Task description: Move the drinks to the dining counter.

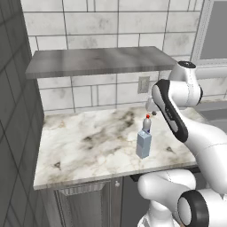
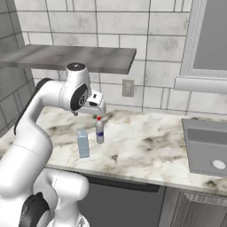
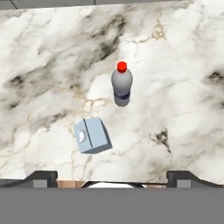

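Veined white marble table (image 3: 183, 65) bore upright grey red-capped bottle (image 3: 121, 87); light blue gabled carton (image 3: 92, 135) near, at its 7 o'clock. Tool (image 3: 112, 177) hung above, jaws wide, empty.

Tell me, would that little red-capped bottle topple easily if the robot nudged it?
Probably. The bottle stands upright, tall and slim on a narrow base, so a push near its red cap may tip it. Being round, it could then roll across the smooth marble worktop. The carton stands close beside it and might get knocked.

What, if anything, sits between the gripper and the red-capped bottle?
Nothing visible. The open gripper hangs above the worktop, with the bottle upright below it. The carton stands beside the bottle, apart from it.
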